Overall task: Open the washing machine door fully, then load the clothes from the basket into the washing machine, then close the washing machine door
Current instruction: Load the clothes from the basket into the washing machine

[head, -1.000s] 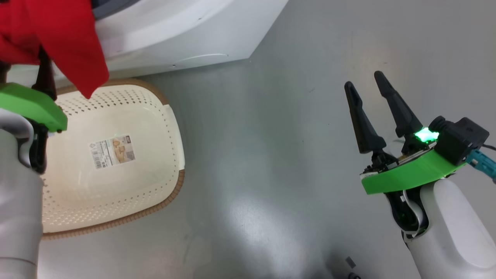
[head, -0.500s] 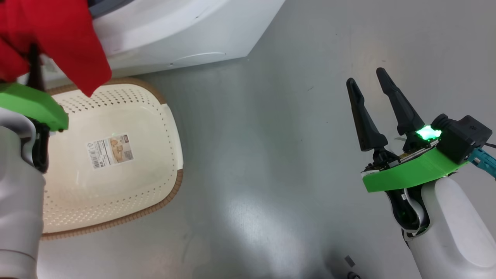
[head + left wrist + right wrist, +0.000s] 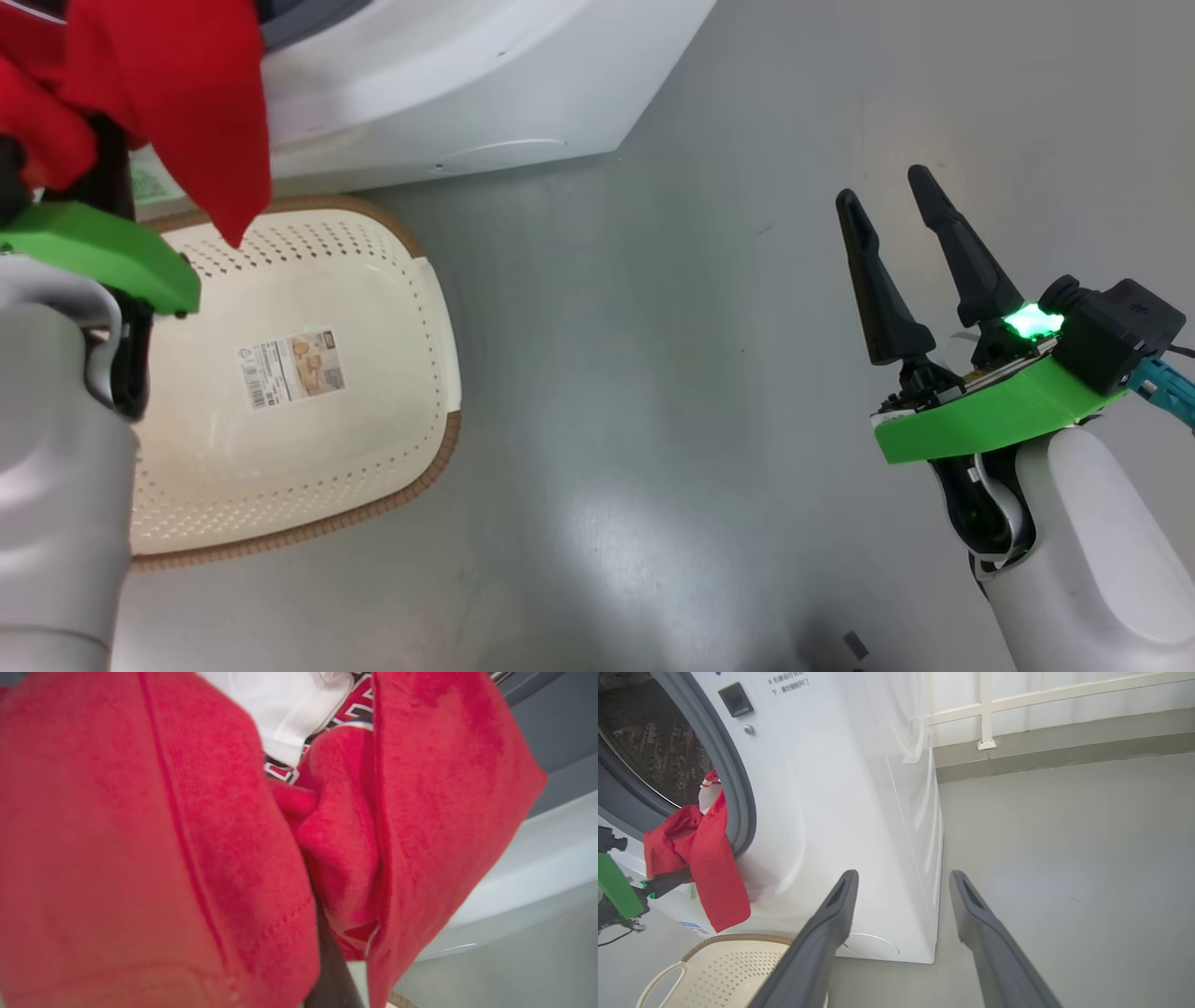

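Red clothes (image 3: 707, 868) hang out of the washing machine (image 3: 840, 812) over its grey seal (image 3: 738, 812) and dangle above the basket (image 3: 308, 280), which holds nothing but a floor sticker. My left gripper (image 3: 684, 877) is shut on the hanging red fabric, and its dark fingers (image 3: 110, 173) disappear into the clothes (image 3: 177, 103). In the left wrist view the red clothes (image 3: 149, 858) bunch around the shut fingers (image 3: 332, 970), with a white piece (image 3: 285, 704) above. My right gripper (image 3: 882, 201) stands open over bare floor, far right of the basket. The washing machine door is out of view.
Grey floor (image 3: 653, 373) stretches between the basket and my right arm. The washer's right side stands close to a wall with a white rail (image 3: 1041, 695). A round white flap (image 3: 873, 947) sits low on the washer's front, just behind the basket rim (image 3: 738, 940).
My left gripper's jaws have closed on the hanging red fabric. The head camera has shifted slightly. The right gripper has stayed put.
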